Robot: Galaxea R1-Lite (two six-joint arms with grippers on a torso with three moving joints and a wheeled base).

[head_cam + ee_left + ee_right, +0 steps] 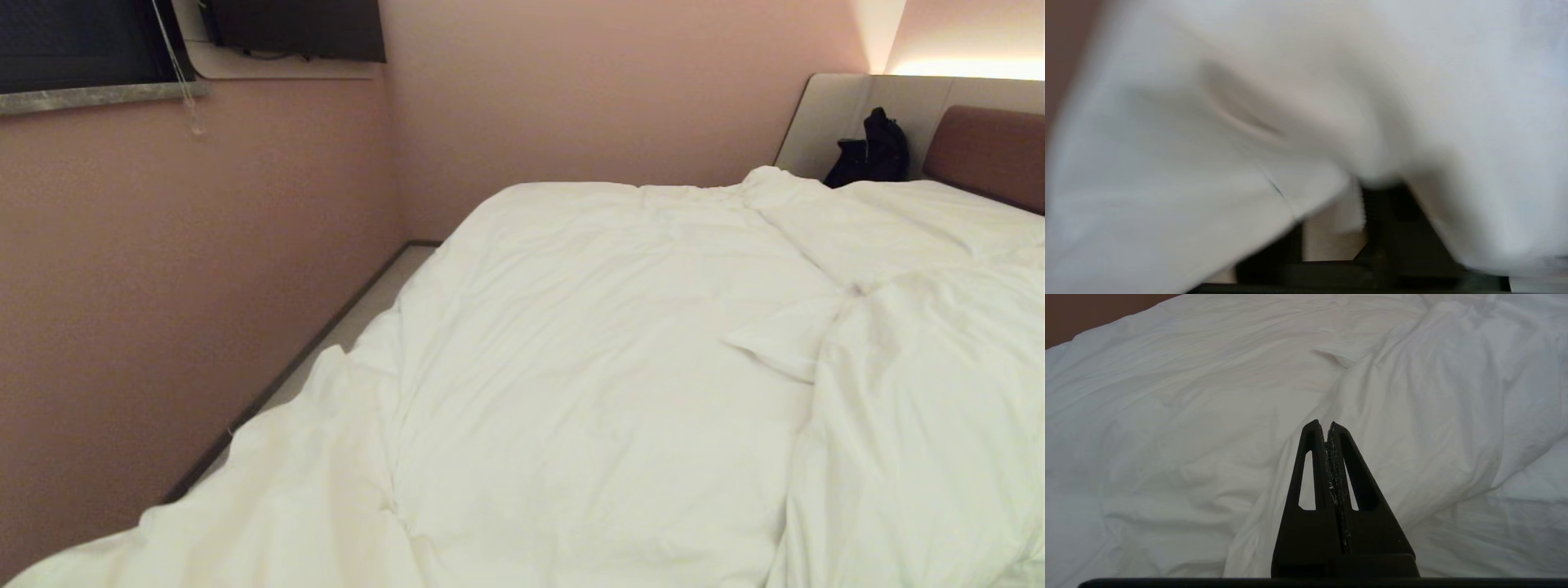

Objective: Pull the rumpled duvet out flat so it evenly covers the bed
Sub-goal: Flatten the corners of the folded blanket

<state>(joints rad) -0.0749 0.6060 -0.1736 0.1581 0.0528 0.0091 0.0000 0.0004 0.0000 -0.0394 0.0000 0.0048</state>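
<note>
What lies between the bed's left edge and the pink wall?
In the head view, a narrow strip of pale floor runs between the duvet and the pink wall.

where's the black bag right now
In the head view the black bag sits at the far right, beside the brown headboard, just past the duvet.

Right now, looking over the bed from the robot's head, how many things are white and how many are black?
White: 1, the duvet
Black: 2, the bag by the headboard and the wall-mounted screen
Total: 3
</note>
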